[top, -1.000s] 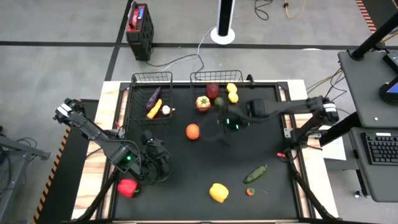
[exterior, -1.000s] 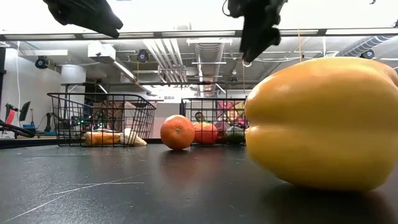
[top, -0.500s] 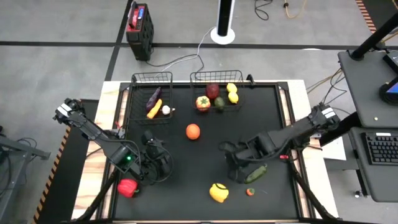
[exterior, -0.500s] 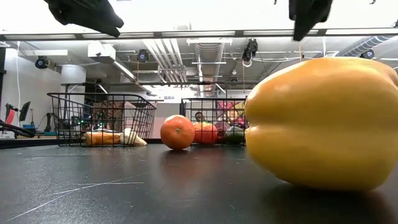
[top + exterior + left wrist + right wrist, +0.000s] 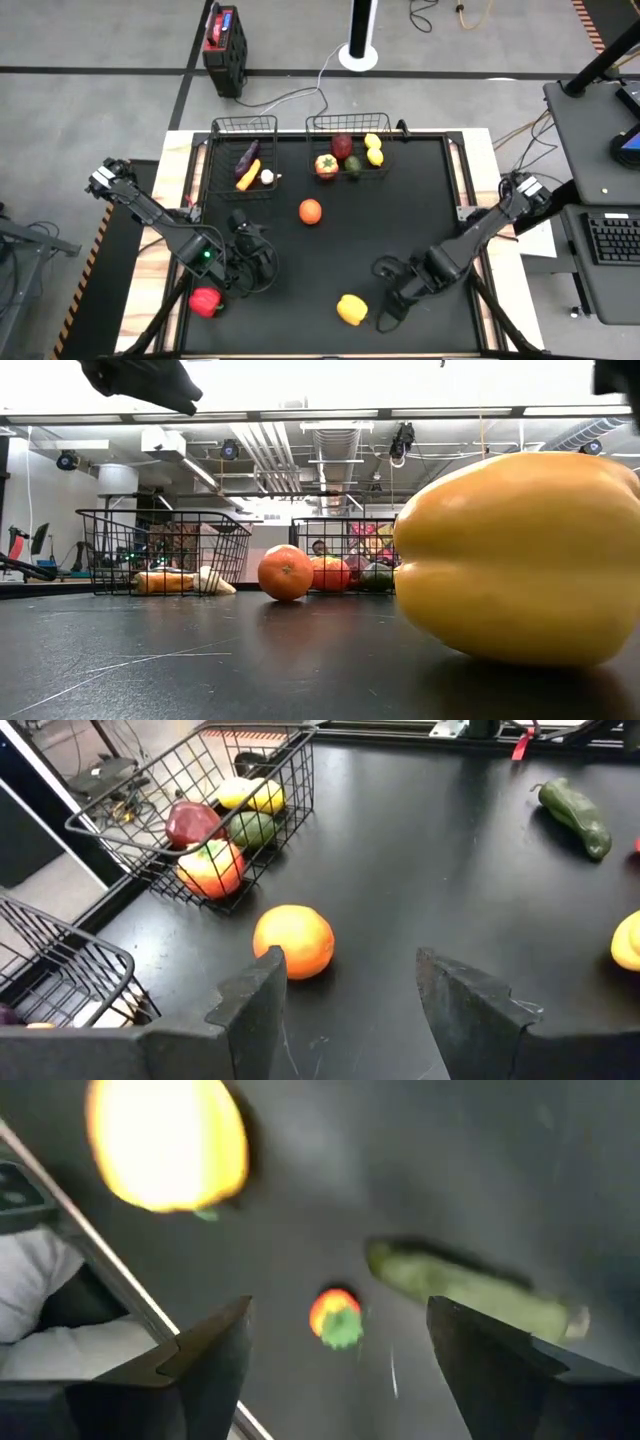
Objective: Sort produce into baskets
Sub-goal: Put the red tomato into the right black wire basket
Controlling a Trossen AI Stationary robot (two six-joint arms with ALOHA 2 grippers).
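Note:
My right gripper [image 5: 388, 300] hangs open over the near right part of the black mat. Its wrist view shows its fingers apart [image 5: 340, 1370] above a small orange-red piece with a green top [image 5: 335, 1317], with a green cucumber [image 5: 470, 1295] and a yellow pepper [image 5: 165, 1145] close by. The yellow pepper [image 5: 351, 309] rests on the mat beside the gripper. An orange [image 5: 310, 211] lies mid-mat. My left gripper [image 5: 255, 262] waits open and empty at the near left. The narrower basket [image 5: 243, 150] and the wider basket [image 5: 348, 145] stand at the far edge, both holding produce.
A red pepper [image 5: 205, 300] lies on the mat by the left arm. The narrower basket holds an eggplant, a yellow piece and garlic. The wider basket holds a red-yellow pepper [image 5: 326, 165], lemons [image 5: 373, 148] and an avocado. The yellow pepper fills the low view [image 5: 520, 555].
My right gripper has swung from beside the wider basket toward the table's near edge, ending low over the cucumber and the small orange-red piece, next to the yellow pepper. The produce has not moved.

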